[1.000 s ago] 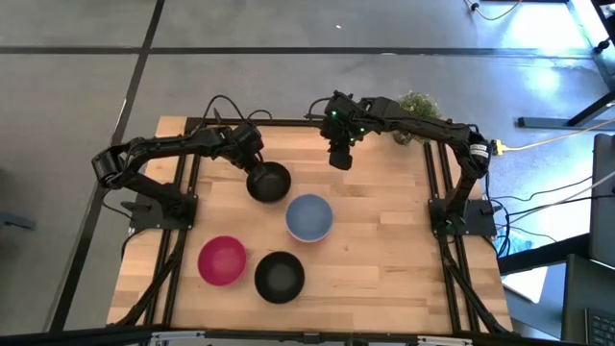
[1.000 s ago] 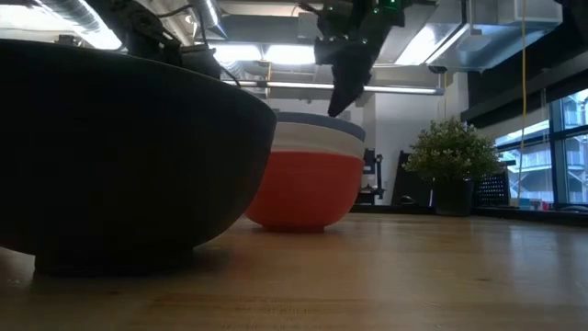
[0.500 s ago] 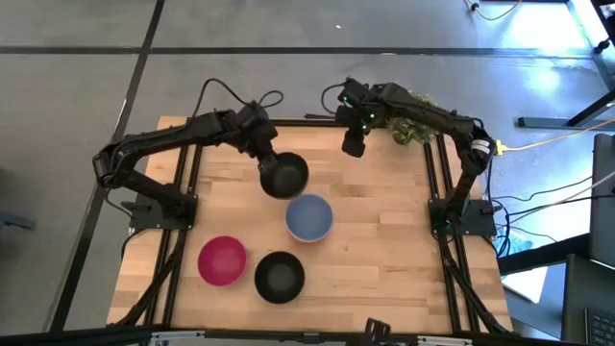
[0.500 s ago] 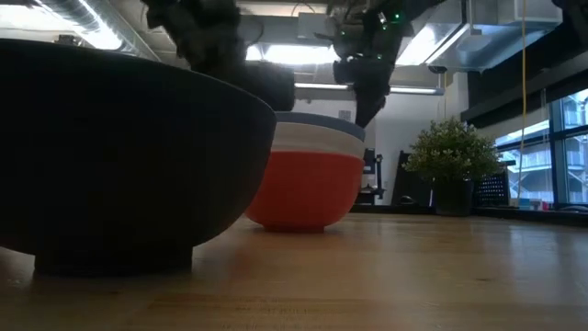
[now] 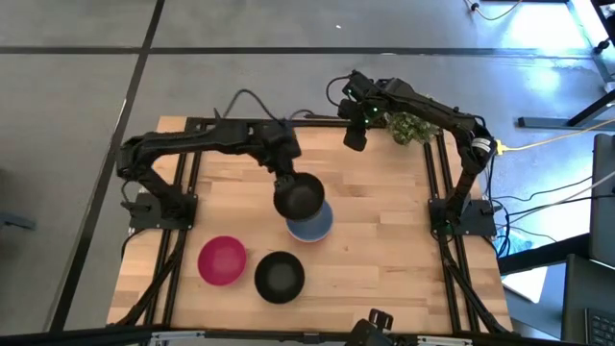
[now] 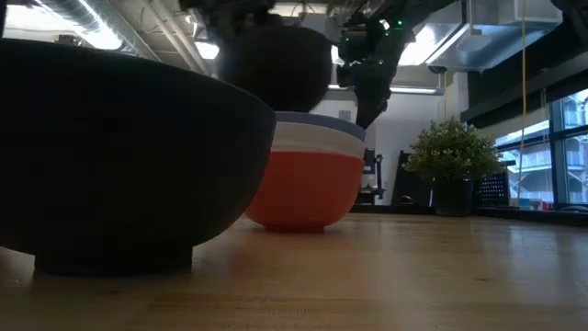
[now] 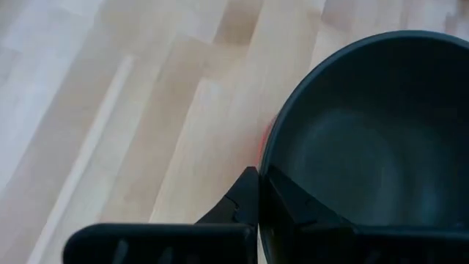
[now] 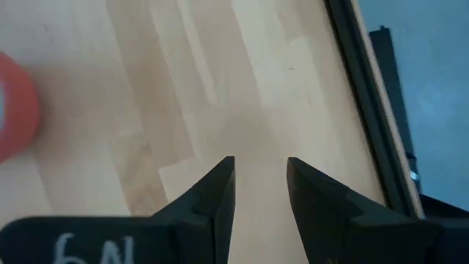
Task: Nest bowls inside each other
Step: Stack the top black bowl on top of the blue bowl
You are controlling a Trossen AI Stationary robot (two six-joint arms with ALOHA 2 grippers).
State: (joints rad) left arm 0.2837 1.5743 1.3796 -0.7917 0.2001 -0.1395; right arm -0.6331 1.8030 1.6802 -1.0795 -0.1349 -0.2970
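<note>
My left gripper (image 5: 288, 181) is shut on a black bowl (image 5: 300, 196), carried in the air over the far-left part of the stack. The stack (image 6: 308, 175) has the light blue bowl (image 5: 313, 222) on top, a white bowl beneath it and a red bowl at the bottom, standing on the table. The held bowl (image 6: 276, 64) hangs above the stack in the low view. A magenta-pink bowl (image 5: 222, 260) and a second black bowl (image 5: 280, 277) stand near the near edge. My right gripper (image 5: 355, 136) is open, in the air near the far edge. My left gripper holds the black bowl by its rim (image 7: 265, 183), one finger inside the bowl and one outside. It comes from above, slanting from the table's left. The bowl is lifted clear, mouth up, above the light blue bowl.
A small green potted plant (image 5: 411, 125) stands at the far right corner, close behind my right arm. Black frame rails (image 5: 192, 183) run along both sides of the table. The second black bowl (image 6: 119, 156) fills the low view's left. Bare wood lies to the stack's right.
My left gripper has carried the black bowl toward the table's right and near side, from the far-left area to above the stack, lifted clear. My right gripper has drawn back from the middle toward the far edge and a little to the right.
</note>
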